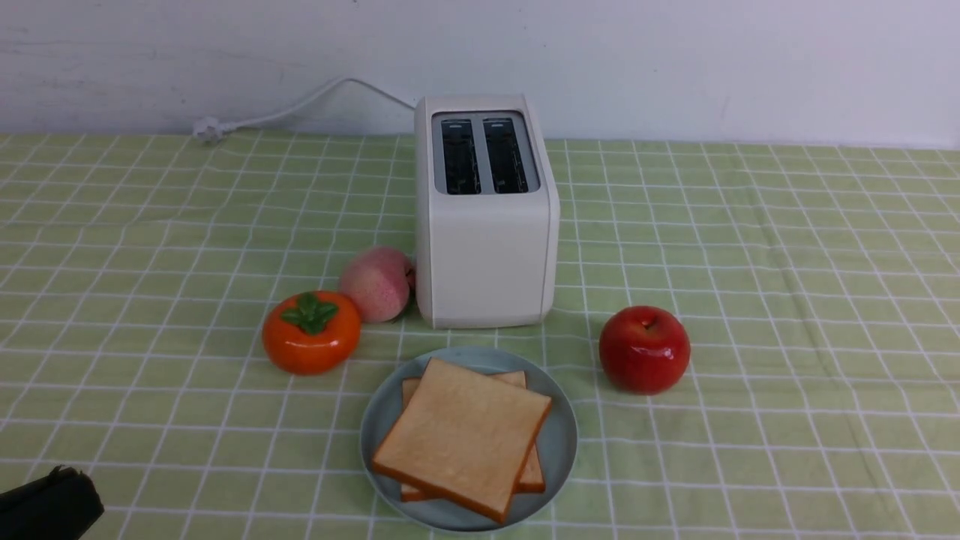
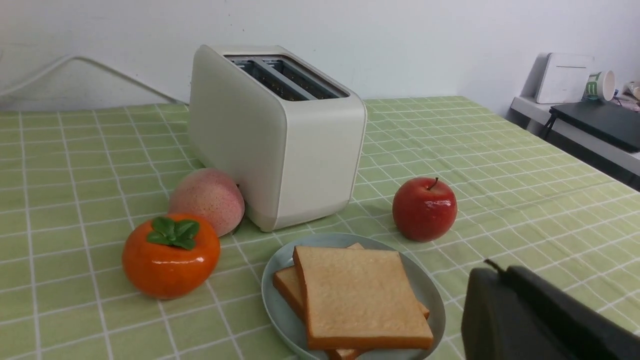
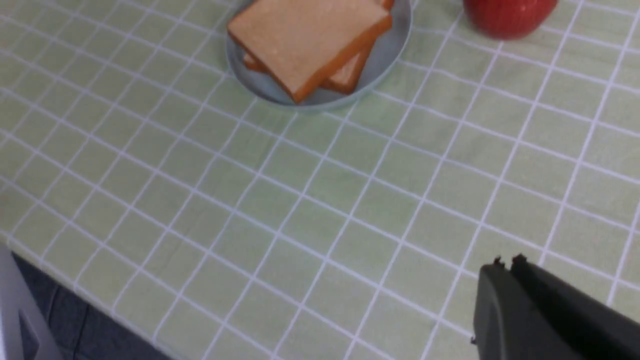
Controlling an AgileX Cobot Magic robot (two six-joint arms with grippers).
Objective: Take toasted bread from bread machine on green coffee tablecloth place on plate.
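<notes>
Front view: both slices of toasted bread (image 1: 465, 431) lie stacked, the upper one skewed, on the plate (image 1: 559, 450), just in front of the bread machine (image 1: 487, 255) on the green coffee tablecloth (image 1: 750, 262). Left gripper (image 2: 495, 267) and right gripper (image 3: 506, 261) are each closed, holding nothing.

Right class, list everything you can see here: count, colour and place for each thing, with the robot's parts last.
toast: two slices, tan with brown crust, stacked on the plate
plate: one, blue-grey, in front of the toaster
toaster: one, cream-white, mid-table, slots empty
cord: one, white, running from the toaster along the wall
peach: one, pink, beside the toaster's left
persimmon: one, orange with green leaves, left of the plate
apple: one, red, right of the plate
tablecloth: one, light green with white grid, under everything
left gripper: one, black, shut, empty, near left
right gripper: one, black, shut, empty, over bare cloth
</notes>
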